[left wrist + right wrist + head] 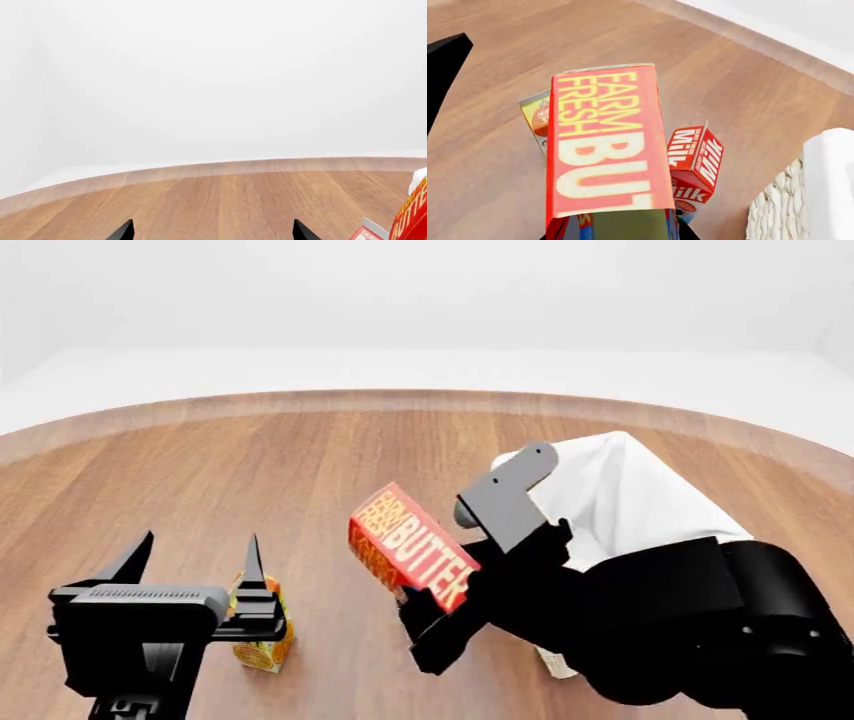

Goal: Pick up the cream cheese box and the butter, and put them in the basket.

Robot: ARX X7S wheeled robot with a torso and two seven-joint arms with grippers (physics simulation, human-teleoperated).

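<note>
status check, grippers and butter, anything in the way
Right gripper shut on butter, lifted. Left gripper open, empty. Basket just beyond the butter; right arm hides much of it.

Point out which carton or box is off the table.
The butter: the right gripper holds it in the air. The juice carton and milk carton stand on the wood.

Seemingly blank simulator room, wooden table (267, 450)
</note>
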